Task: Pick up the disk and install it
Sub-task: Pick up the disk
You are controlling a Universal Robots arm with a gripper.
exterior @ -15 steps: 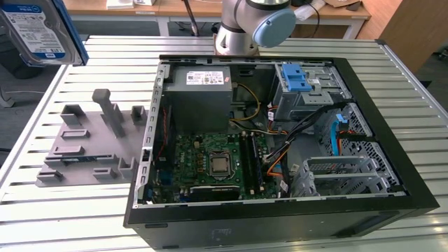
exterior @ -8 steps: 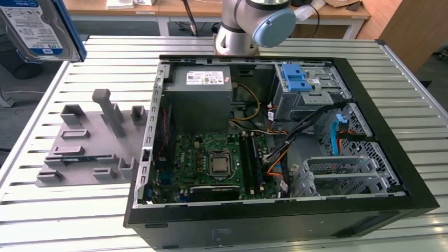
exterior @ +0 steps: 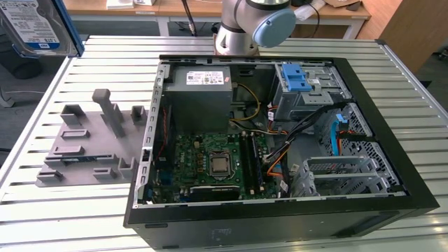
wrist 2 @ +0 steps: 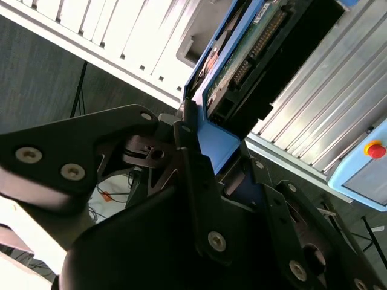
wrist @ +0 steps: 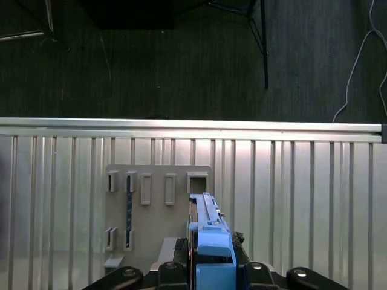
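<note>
The disk [exterior: 31,23], a silver drive with a white-and-blue label in a blue carrier frame, hangs high at the exterior view's upper left, off the table. My gripper [wrist: 211,269] is shut on it. In the first wrist view the disk [wrist: 207,229] stands edge-on between the fingers, above the grey holder plate [wrist: 151,211]. In the second wrist view the black fingers [wrist 2: 187,157] clamp the blue frame, and the disk's [wrist 2: 242,54] circuit-board side shows beyond them.
An open computer case [exterior: 392,205] lies on the slatted metal table [exterior: 70,220], with a grey power-supply box [exterior: 199,100], a motherboard [exterior: 217,163], a blue latch [exterior: 297,79] and metal drive cages [exterior: 343,173] inside. The grey holder plate [exterior: 84,147] lies beside it. The arm's base [exterior: 238,31] stands behind.
</note>
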